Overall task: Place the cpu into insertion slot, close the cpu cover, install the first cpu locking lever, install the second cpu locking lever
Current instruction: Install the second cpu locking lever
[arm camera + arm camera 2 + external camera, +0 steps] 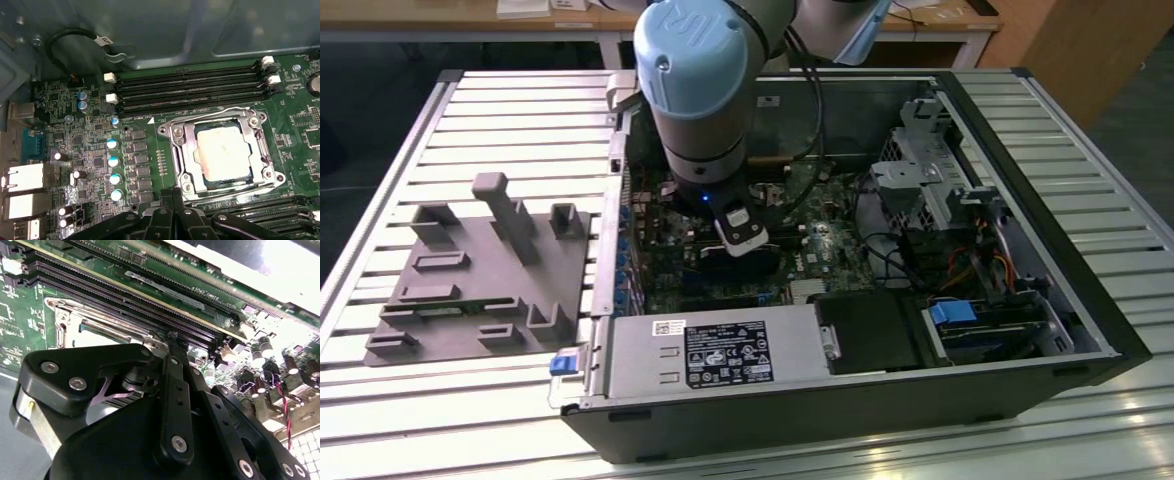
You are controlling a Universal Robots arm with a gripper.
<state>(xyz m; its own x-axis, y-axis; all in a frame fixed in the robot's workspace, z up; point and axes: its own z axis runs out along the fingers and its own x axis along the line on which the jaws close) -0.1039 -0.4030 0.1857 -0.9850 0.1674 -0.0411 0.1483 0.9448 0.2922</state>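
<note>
1. One arm (698,100) reaches down into the open computer case (854,400) on the slatted table (480,110) in the exterior view — its gripper (744,243) hangs low over the green motherboard (834,245), beside a grey fixture (480,275) on the exterior view's left.
2. In the second wrist view, the jaws sit pressed together, grasping nothing, by the silvery insertion slot (65,322).
3. In the first wrist view, the cpu (222,152) lies seated in the slot under the cpu cover (185,145) — memory slots (190,90) run just beside it.

Little legible text — white label (724,357) on power supply (707,362), lower centre of exterior view — print unreadable.
</note>
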